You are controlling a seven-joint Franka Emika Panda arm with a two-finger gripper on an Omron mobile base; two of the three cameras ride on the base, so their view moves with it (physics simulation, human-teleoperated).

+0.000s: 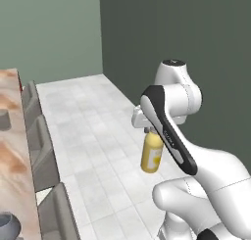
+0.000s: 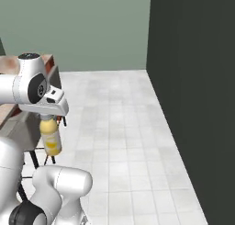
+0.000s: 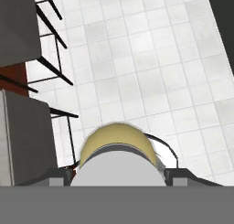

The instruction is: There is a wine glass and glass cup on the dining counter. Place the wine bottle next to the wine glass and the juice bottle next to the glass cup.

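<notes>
My gripper (image 1: 147, 131) is shut on the cap end of the juice bottle (image 1: 152, 154), a stubby yellow bottle that hangs upright below the hand, in the air above the tiled floor. From the right the gripper (image 2: 50, 118) holds the juice bottle (image 2: 51, 137) just right of the stools. Looking down the hand, the gripper (image 3: 118, 175) has the bottle's pale cap and yellow shoulder (image 3: 117, 137) between its fingertips (image 3: 61, 175). The dining counter (image 1: 13, 156) runs along the left edge. A small grey cylinder there looks like the glass cup (image 1: 4, 119). The rounded grey vessel at lower left looks like the wine glass; the wine bottle is out of view.
Grey stools (image 1: 43, 156) line the counter's side between it and me; their seats and dark legs (image 3: 25, 141) show below the hand. A rounded grey vessel (image 1: 8, 226) sits on the counter at lower left. A dark wall (image 2: 193, 81) closes the right; pale tiled floor (image 2: 119, 123) lies between.
</notes>
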